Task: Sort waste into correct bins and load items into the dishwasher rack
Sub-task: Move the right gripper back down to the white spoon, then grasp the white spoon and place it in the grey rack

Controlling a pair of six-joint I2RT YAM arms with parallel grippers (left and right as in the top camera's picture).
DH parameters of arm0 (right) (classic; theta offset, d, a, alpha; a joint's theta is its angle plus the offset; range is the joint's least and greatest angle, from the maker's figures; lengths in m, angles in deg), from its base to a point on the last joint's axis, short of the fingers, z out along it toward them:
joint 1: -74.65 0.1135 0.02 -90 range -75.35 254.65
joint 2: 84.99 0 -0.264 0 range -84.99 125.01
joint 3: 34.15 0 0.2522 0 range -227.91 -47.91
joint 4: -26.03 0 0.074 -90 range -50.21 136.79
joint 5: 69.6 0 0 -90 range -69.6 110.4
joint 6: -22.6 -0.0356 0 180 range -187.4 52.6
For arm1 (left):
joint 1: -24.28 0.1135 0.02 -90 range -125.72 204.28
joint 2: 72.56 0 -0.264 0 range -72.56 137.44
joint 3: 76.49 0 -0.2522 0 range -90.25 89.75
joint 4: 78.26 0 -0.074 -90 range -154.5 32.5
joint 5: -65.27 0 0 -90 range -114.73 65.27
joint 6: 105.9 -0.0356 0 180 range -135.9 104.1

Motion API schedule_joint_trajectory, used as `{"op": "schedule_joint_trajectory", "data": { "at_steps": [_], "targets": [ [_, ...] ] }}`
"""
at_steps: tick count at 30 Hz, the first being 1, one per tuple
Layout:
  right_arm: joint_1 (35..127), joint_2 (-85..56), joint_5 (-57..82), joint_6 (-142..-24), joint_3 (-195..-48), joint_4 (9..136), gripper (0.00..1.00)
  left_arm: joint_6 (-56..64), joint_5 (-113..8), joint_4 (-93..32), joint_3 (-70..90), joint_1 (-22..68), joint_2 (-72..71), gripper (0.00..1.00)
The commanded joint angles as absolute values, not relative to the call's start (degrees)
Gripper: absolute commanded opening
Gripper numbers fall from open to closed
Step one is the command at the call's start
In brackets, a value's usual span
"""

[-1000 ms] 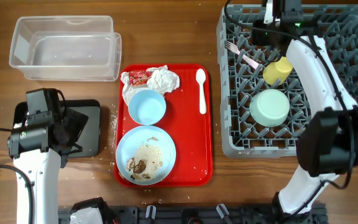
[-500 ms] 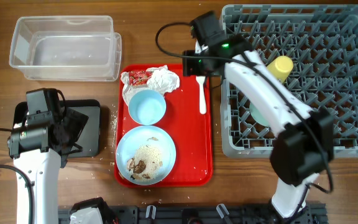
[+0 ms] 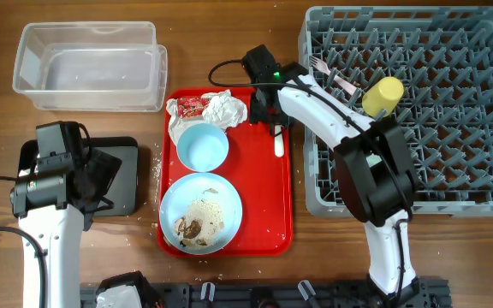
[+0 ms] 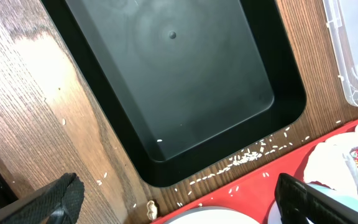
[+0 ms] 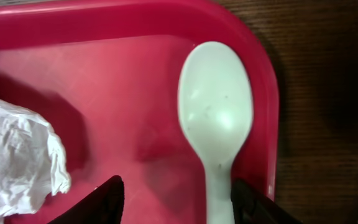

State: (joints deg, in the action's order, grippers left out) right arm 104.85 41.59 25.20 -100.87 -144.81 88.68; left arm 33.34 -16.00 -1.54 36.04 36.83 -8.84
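No legible text anywhere; print on red-and-white wrapper (image 3: 191, 106) too small to read.

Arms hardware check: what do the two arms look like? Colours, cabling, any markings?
Both arms share one build: white tubular links joined by bulky black joint housings, ending in matte black jaws. The right arm shows a small green light near its wrist and a looping black cable. The left arm carries a white label on its black housing.

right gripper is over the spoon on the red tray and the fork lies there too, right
Not quite: the overhead view shows the fork in the rack, not on the red tray. The right gripper is indeed over the spoon there.
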Motion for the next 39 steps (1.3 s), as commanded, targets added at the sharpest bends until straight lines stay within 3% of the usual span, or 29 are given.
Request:
{"op": "schedule_joint_trajectory", "data": {
  "at_steps": [1,5,12,17,24,30,39],
  "targets": [
    [105.02,43.43,26.47,-102.10,-144.68,88.74,0.56,34.10,-15.04,-1.68,36.17,36.92,-9.45,1.00],
    [105.02,44.54,26.45,-102.56,-143.39,88.68,0.52,34.08,-15.04,-1.65,36.17,36.92,-9.45,1.00],
    [105.05,45.00,25.75,-103.41,-143.15,88.68,0.21,34.08,-15.04,-1.68,36.17,36.92,-9.45,1.00],
    [104.24,43.12,21.55,-101.22,-144.29,89.05,0.07,34.10,-15.04,-1.65,36.17,36.92,-9.45,1.00],
    [99.25,31.89,20.15,-94.25,-147.24,90.56,0.09,34.10,-15.04,-1.68,36.17,36.92,-9.45,1.00],
    [89.22,18.56,20.81,-77.79,-147.41,87.30,0.13,34.10,-15.04,-1.68,36.17,36.92,-9.45,1.00],
    [80.00,19.47,20.81,-71.48,-145.53,81.88,0.15,34.10,-15.04,-1.68,36.17,36.92,-9.45,1.00]
  ]
}}
